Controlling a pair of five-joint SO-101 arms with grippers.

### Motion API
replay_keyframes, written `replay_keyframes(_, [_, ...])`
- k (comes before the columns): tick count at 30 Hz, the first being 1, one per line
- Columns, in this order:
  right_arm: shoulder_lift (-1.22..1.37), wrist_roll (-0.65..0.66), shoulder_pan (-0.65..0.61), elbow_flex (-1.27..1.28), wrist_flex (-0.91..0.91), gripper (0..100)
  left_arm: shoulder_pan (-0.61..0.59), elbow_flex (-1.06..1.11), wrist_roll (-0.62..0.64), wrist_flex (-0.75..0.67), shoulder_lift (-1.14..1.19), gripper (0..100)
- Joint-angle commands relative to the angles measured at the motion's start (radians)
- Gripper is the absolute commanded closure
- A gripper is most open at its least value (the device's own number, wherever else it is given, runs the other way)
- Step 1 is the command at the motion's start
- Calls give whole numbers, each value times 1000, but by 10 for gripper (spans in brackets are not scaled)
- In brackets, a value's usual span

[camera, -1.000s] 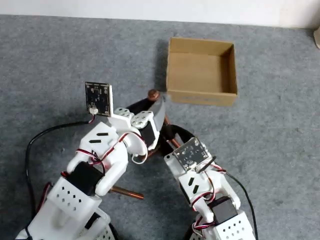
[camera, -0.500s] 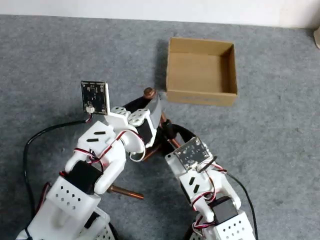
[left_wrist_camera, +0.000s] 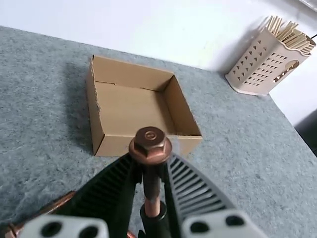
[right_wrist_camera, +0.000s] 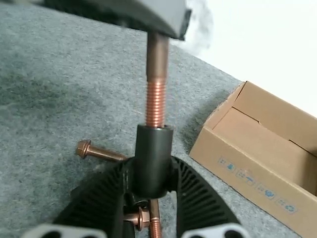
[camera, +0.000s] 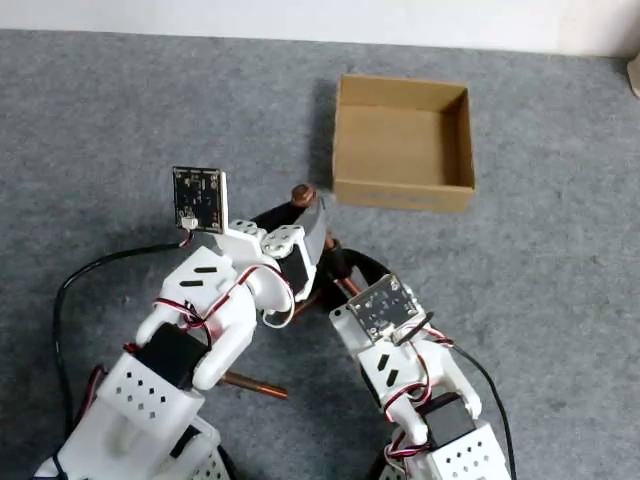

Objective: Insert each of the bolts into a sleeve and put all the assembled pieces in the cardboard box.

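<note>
The left gripper (left_wrist_camera: 151, 164) is clenched on a copper bolt (left_wrist_camera: 150, 145), its ribbed black fingers (left_wrist_camera: 113, 184) pressing the shank from both sides just under the hexagonal flanged head, with the bolt held upright. The right gripper (right_wrist_camera: 152, 171) is closed around a black sleeve (right_wrist_camera: 154, 157), also upright, directly beneath. The bolt's threaded end meets the sleeve's open top and enters it, so the two grippers sit one above the other near the middle of the grey table (camera: 560, 300). The cardboard box (camera: 400, 195) stands open just beyond them. A loose bolt (right_wrist_camera: 99, 151) lies on the table beside the right gripper, and another (camera: 255, 384) lies beside the left arm.
</note>
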Motion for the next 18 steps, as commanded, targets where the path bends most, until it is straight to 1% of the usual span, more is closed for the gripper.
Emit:
replay_keyframes(1, [-22, -9, 10, 105, -36, 995, 15, 7, 25, -25, 1, 996])
replay_keyframes(8, [-22, -11, 10, 108, -99, 995, 18, 39, 118, -23, 1, 996])
replay_keyframes(10, [-22, -12, 10, 107, -99, 995, 44, 50, 118, -23, 1, 996])
replay_keyframes(14, [-22, -71, 38, 105, -99, 995, 108, 87, 118, -23, 1, 996])
replay_keyframes(18, [-22, -72, 50, 105, -99, 995, 122, 94, 115, -25, -1, 996])
